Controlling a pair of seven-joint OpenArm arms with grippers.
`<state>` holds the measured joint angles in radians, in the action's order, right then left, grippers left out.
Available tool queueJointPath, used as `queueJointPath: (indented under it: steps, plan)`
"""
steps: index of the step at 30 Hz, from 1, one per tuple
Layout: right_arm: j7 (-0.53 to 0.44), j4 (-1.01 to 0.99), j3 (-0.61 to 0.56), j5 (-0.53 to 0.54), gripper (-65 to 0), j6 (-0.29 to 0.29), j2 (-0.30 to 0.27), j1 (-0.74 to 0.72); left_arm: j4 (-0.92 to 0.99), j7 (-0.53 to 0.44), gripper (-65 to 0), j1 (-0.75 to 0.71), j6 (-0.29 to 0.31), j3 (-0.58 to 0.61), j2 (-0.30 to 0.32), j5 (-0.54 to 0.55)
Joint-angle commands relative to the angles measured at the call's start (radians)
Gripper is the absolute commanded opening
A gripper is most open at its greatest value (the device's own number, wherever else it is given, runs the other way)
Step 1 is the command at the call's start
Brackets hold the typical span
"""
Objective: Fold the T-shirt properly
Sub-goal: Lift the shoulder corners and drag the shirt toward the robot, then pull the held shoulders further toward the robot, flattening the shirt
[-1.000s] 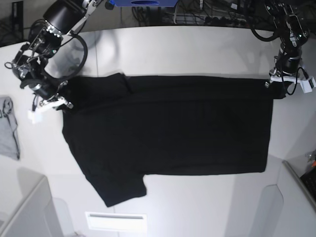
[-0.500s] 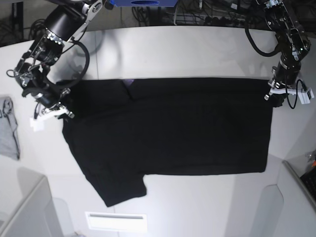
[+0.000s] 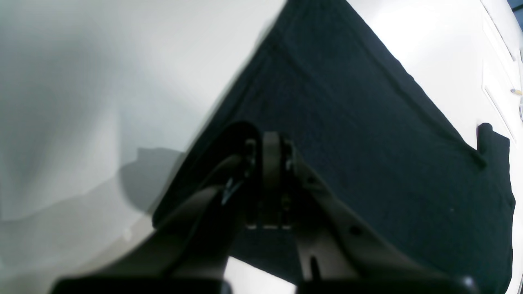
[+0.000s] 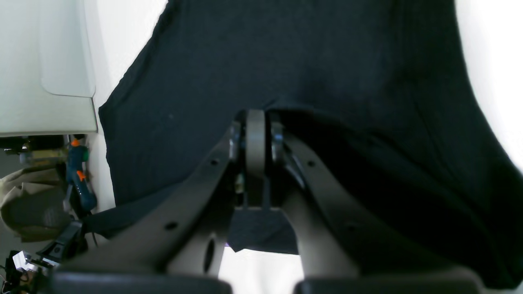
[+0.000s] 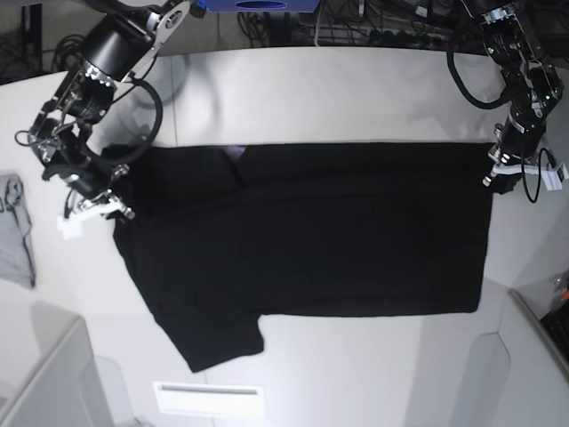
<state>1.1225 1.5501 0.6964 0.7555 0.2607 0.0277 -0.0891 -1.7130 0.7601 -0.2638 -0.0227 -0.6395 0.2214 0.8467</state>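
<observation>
The black T-shirt (image 5: pixel 311 240) lies spread on the white table (image 5: pixel 338 89), plain side up, with one sleeve (image 5: pixel 222 342) sticking out toward the front edge. A purple sliver of print (image 5: pixel 234 151) shows at the far hem fold. My left gripper (image 5: pixel 494 178) is shut on the shirt's far right corner; the left wrist view shows its closed jaws (image 3: pixel 271 151) over the dark cloth (image 3: pixel 367 122). At the far left shoulder my right gripper (image 5: pixel 114 200) is shut on the cloth too, and fabric (image 4: pixel 286 61) drapes around its closed tips (image 4: pixel 255 126).
A small grey garment (image 5: pixel 13 231) lies at the table's left edge. Grey panels (image 5: pixel 44 374) stand at the front corners, and a white slot plate (image 5: pixel 209 398) sits near the front edge. Cables and a blue object (image 5: pixel 258 4) lie behind the table.
Both grippers have shifted a little toward the front with the shirt's far edge. That edge now lies lower in the base view, and a purple sliver has appeared at the fold along it.
</observation>
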Motion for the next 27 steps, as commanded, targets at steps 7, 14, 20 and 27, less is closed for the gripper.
queueJointPath:
  steps: [7, 14, 20, 27]
  plan:
    - [-0.015, -0.009, -0.001, 0.025, -65.0, -0.039, -0.008, -0.021, -0.014, -0.021, -65.0, 0.025, 0.007, -0.004, 0.016, 0.013]
    - [-0.015, -0.003, -0.001, 0.025, -44.6, -0.042, -0.010, -0.021, -0.014, -0.024, -65.0, 0.027, 0.007, -0.006, 0.016, 0.013]
    - [-0.015, 0.008, 0.009, 0.029, -37.2, -0.044, -0.007, -0.016, -0.014, -0.027, -33.1, 0.047, 0.007, -0.009, 0.016, 0.013]
    - [-0.023, 0.258, 0.013, 0.028, -37.2, -0.044, 0.036, 0.090, -0.058, -0.021, -12.3, 0.034, 0.008, -0.119, 0.006, 0.021]
